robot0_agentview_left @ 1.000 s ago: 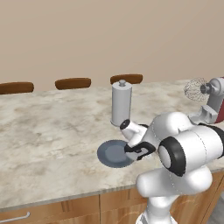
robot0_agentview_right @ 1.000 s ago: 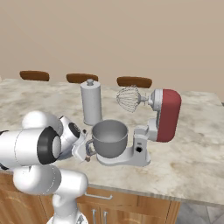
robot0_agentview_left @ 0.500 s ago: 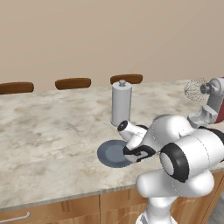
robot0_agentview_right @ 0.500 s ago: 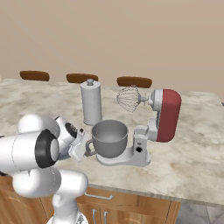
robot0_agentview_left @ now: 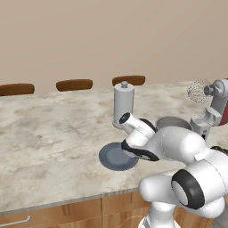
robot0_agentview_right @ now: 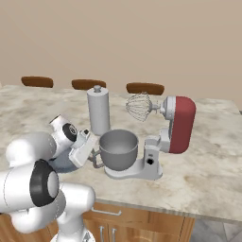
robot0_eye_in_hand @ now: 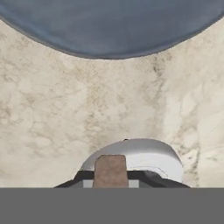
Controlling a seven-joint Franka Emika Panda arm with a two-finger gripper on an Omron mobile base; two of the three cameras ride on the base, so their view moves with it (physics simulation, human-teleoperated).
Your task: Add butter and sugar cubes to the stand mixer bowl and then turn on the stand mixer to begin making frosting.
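My gripper (robot0_eye_in_hand: 110, 176) is shut on a small tan sugar cube (robot0_eye_in_hand: 110, 169), which sits between the dark fingertips. The hand hovers low over the near right edge of the flat blue-grey plate (robot0_agentview_left: 116, 156), and the gripper (robot0_agentview_left: 135, 151) points down at the counter. The stand mixer bowl (robot0_agentview_right: 118, 149) sits on the mixer's flat base, just right of the hand (robot0_agentview_right: 81, 150). The stand mixer (robot0_agentview_right: 177, 125) has its dark red head tilted back and its wire whisk (robot0_agentview_right: 138, 106) raised above the bowl. The butter is out of view.
A tall grey canister (robot0_agentview_left: 124, 105) stands behind the plate, close to the hand. The bowl's side handle (robot0_agentview_right: 96, 159) points toward the gripper. The marble counter (robot0_agentview_left: 53, 133) stretches left, and its front edge runs just below the plate. Chair backs line the far side.
The hand has risen slightly from the plate's edge and the elbow has dropped back. Plate, bowl, mixer and canister have not moved.
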